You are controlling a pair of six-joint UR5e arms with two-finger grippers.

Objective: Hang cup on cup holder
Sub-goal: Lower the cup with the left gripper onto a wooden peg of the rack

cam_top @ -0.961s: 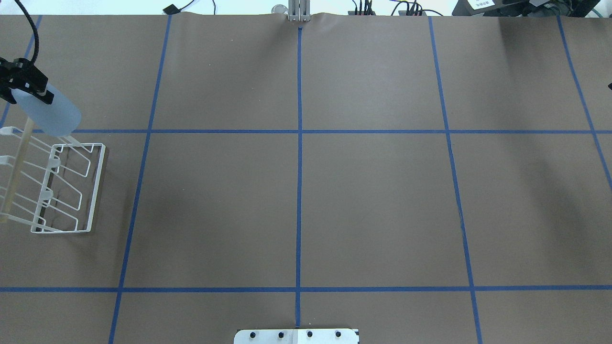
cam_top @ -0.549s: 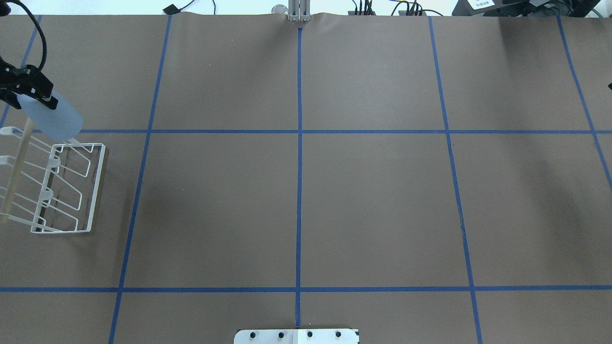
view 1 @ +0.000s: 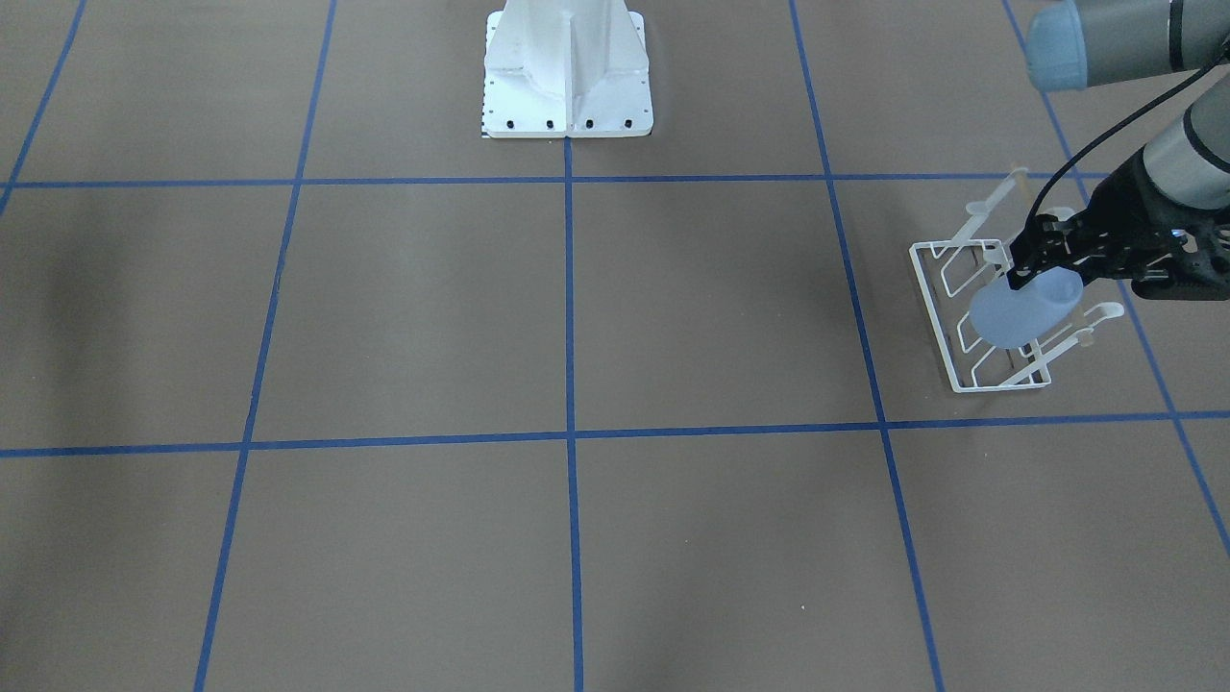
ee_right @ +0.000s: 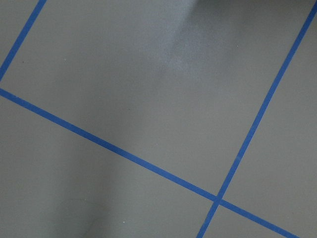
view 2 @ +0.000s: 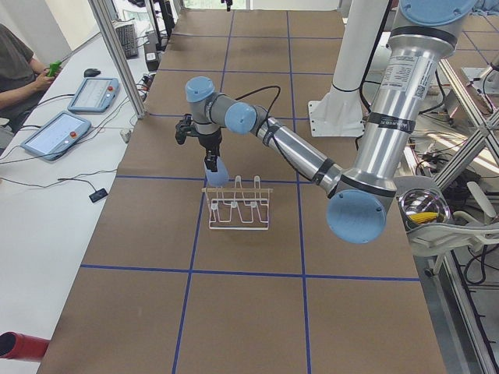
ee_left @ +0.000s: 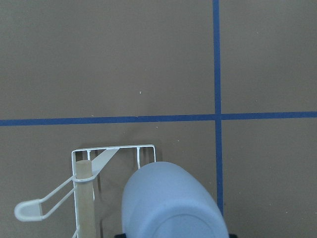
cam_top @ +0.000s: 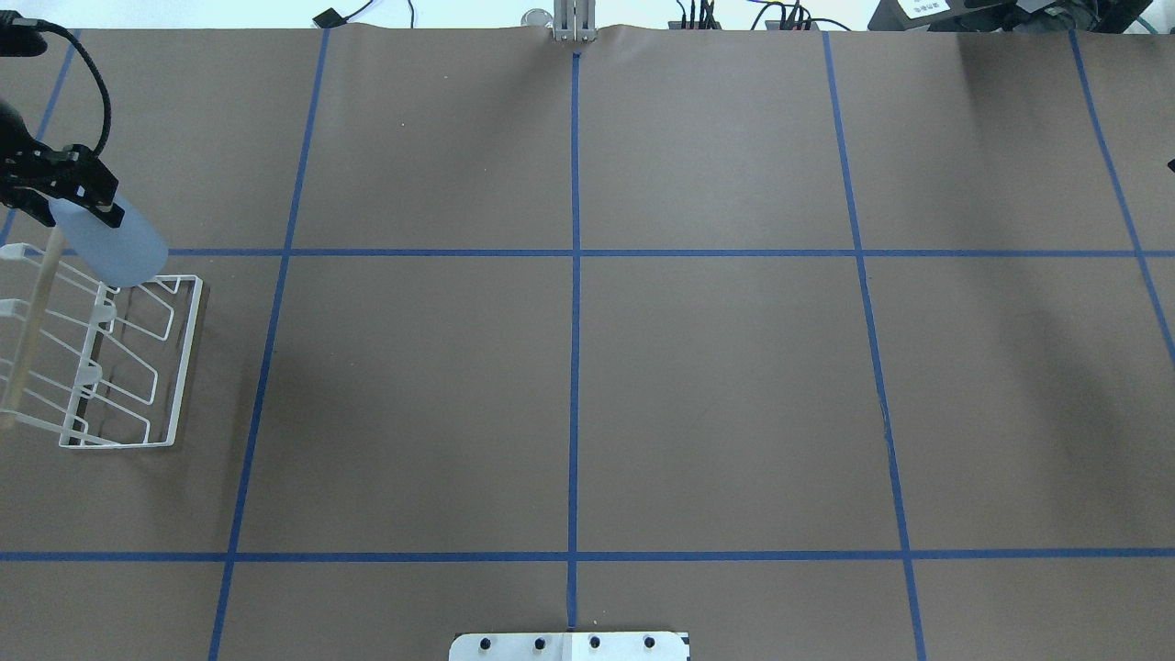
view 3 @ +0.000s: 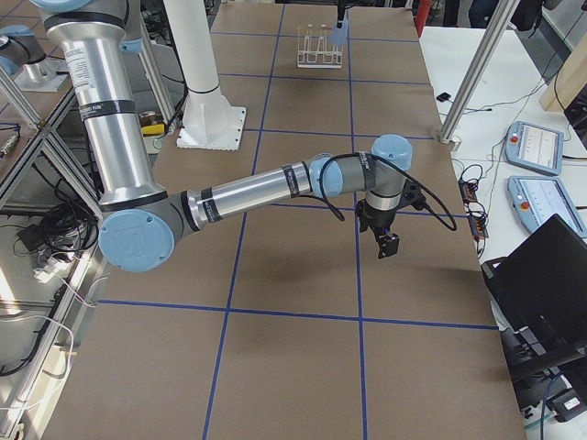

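Lavender-blue, smooth matte tapered cup hangs tilted in the air, clamped at its upper end by the black two-finger left end effector. It is over the far end of the small white wire cup holder, beside the tan wooden rod, on the brown paper counter. The right end effector stands wide open.
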